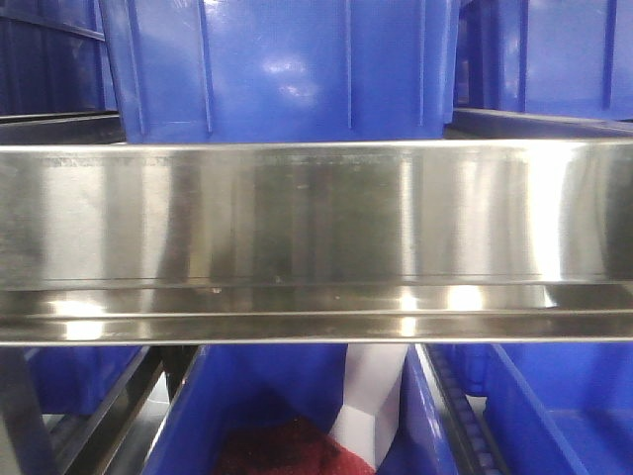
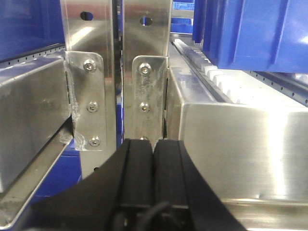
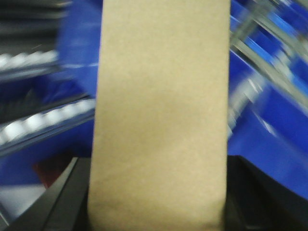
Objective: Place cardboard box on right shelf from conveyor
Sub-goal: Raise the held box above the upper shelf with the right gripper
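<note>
On the left, the left gripper [image 2: 154,166] is seen in its own wrist view with its two black fingers pressed together and nothing between them. It is pointed at the upright steel posts [image 2: 147,72] of the right shelf [image 1: 316,237], close to them. No box is seen near this arm.

In the front view, the wide shiny front rail of the shelf fills the middle. Blue bins [image 1: 282,64] sit above it, and more blue bins are seen below it. Something dark red [image 1: 282,450] and something white [image 1: 371,396] lie in one lower bin, but what they are cannot be told.

On the right, the cardboard box [image 3: 161,115] is held by the right gripper [image 3: 159,211]. The box is pinched between the two black fingers [image 3: 65,197], one at each side of its low end. Its long side runs straight up and away from the jaws. Blurred blue bins and white rollers [image 3: 29,122] of the shelf are seen behind it.

The conveyor is not seen in any view. The box is judged to be off it and near the shelf. The right arm is the one with the box, so the placing is up to it.
</note>
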Controlling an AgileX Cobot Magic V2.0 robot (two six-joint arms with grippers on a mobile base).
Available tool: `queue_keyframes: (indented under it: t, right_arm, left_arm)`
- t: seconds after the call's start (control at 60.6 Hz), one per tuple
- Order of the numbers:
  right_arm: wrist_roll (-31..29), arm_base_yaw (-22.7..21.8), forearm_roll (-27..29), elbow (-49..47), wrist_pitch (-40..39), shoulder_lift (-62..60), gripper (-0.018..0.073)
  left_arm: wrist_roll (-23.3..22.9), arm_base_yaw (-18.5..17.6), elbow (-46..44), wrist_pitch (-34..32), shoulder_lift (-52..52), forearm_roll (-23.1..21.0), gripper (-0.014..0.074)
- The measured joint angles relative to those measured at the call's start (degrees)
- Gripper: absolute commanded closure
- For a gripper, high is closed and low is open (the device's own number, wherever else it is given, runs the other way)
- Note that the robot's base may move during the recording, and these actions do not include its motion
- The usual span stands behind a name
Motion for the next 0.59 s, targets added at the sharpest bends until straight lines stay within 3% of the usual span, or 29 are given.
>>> queue_keyframes:
  t: [0.083, 0.215, 0.363, 0.594]
  right_arm:
    - [-6.7, 5.3, -2.5, -1.2, -0.5, 5.1, 0.0386]
    - [-14.4, 9.8, -5.9, -1.4, -1.1, 11.4, 0.0386]
    - [-17.7, 10.4, -7.9, -1.4, -2.5, 17.4, 0.0386]
    - [-18.3, 8.9, -12.1, -1.4, -9.0, 25.7, 0.0386]
  left_arm:
    - [0.0, 0.0, 0.0, 0.0, 0.0, 0.0, 0.0713]
    - [0.0, 0.0, 0.0, 0.0, 0.0, 0.0, 0.0713]
    - [0.0, 0.0, 0.0, 0.0, 0.0, 0.0, 0.0713]
    - [0.0, 0.0, 0.0, 0.0, 0.0, 0.0, 0.0713]
